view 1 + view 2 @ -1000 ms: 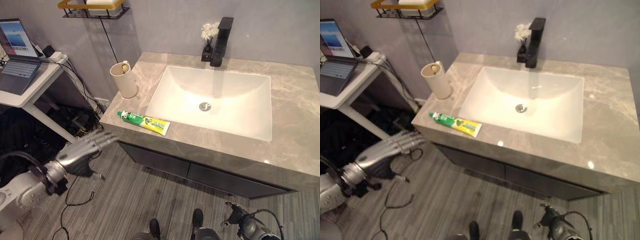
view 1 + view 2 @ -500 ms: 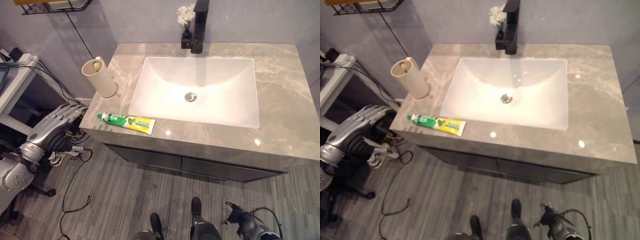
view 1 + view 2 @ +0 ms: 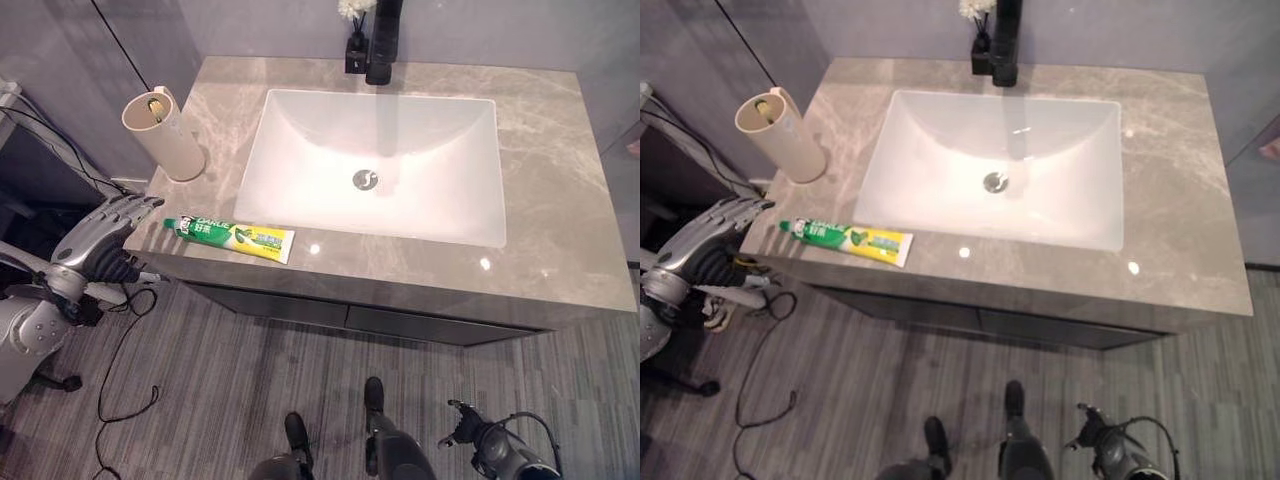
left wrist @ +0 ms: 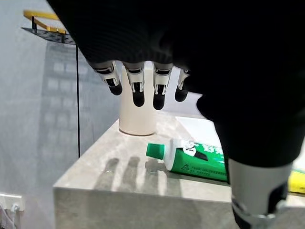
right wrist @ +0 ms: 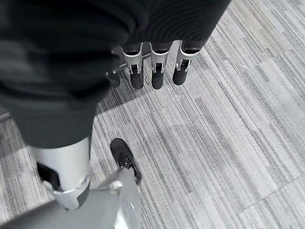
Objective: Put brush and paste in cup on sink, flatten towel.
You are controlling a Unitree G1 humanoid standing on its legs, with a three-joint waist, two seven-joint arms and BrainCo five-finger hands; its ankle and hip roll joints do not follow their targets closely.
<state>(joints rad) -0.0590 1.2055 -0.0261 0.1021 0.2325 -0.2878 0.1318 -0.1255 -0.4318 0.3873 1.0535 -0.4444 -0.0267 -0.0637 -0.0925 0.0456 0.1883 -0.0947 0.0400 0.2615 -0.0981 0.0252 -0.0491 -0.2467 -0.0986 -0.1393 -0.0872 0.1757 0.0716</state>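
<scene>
left hand held at the corner of the vanity, toothpaste lying near the cup

a grey marble vanity top (image 3: 560,210) is seen from above, with a white rectangular basin (image 3: 375,165) set in it and a round drain (image 3: 365,179) in the middle. a black faucet (image 3: 383,40) stands at the far edge, and just beside it a small dark vase with white flowers (image 3: 354,20), which is cut off by the frame. dark drawer fronts (image 3: 350,315) are seen below the top, over a grey striped floor (image 3: 230,400).

the beige cup (image 3: 165,135) stands upright on the top at the left of the basin. something pale is seen inside it at the rim, but it cannot be told what it is. the toothpaste tube (image 3: 230,238) lies flat near the front edge, well apart from the cup, with its green cap end toward the left corner and its yellow end toward the basin. print is seen on the tube, and it reads DARLIE.

the left hand (image 3: 100,232) is held just beside the left corner of the top, close to the cap end and not touching it; its fingers (image 4: 138,88) are stretched out and nothing is gripped. in the left wrist view a black wire shelf with a yellow rim (image 4: 43,26) is seen on the wall.

the right hand (image 5: 152,67) hangs low over the floor, fingers relaxed and empty.
</scene>
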